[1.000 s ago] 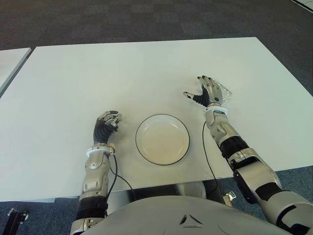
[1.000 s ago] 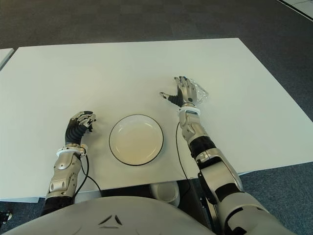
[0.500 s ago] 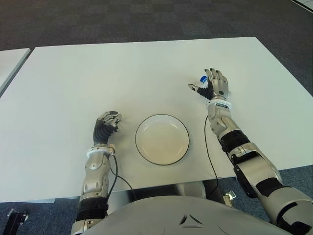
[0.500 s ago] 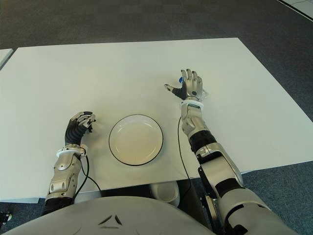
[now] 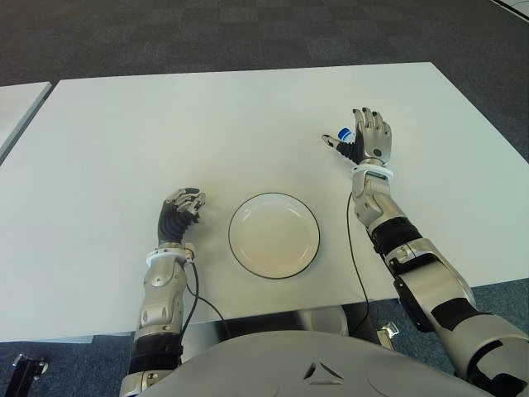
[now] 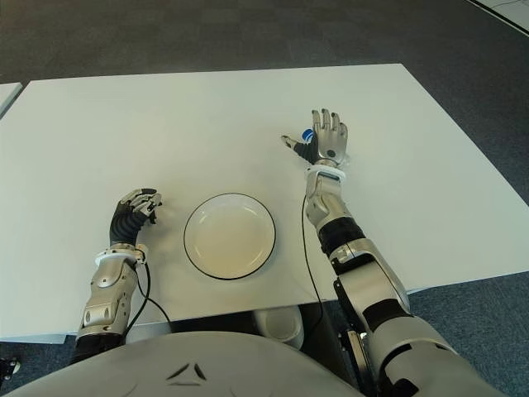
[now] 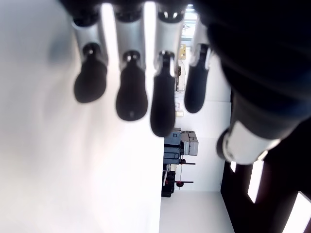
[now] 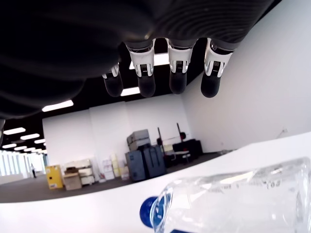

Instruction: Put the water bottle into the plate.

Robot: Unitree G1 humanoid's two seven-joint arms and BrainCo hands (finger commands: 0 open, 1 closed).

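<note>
The clear water bottle (image 8: 233, 199) lies on its side on the white table (image 5: 165, 124), right of and beyond the plate. In the eye views only its blue cap (image 5: 345, 133) shows; my raised right hand hides the rest. My right hand (image 5: 369, 137) hovers over the bottle with fingers (image 8: 178, 80) spread and straight, holding nothing. The white plate (image 5: 274, 235) with a dark rim sits near the front edge and has nothing in it. My left hand (image 5: 181, 208) shows just left of the plate, fingers curled, nothing in it.
The table's front edge runs close below the plate, and its right edge slants past my right forearm. A second white table (image 5: 15, 103) shows at the far left. Dark carpet lies beyond the table.
My right hand has risen and moved farther away and slightly right, coming over the bottle, so the bottle's body is now hidden behind it. The left hand and the plate have not moved.
</note>
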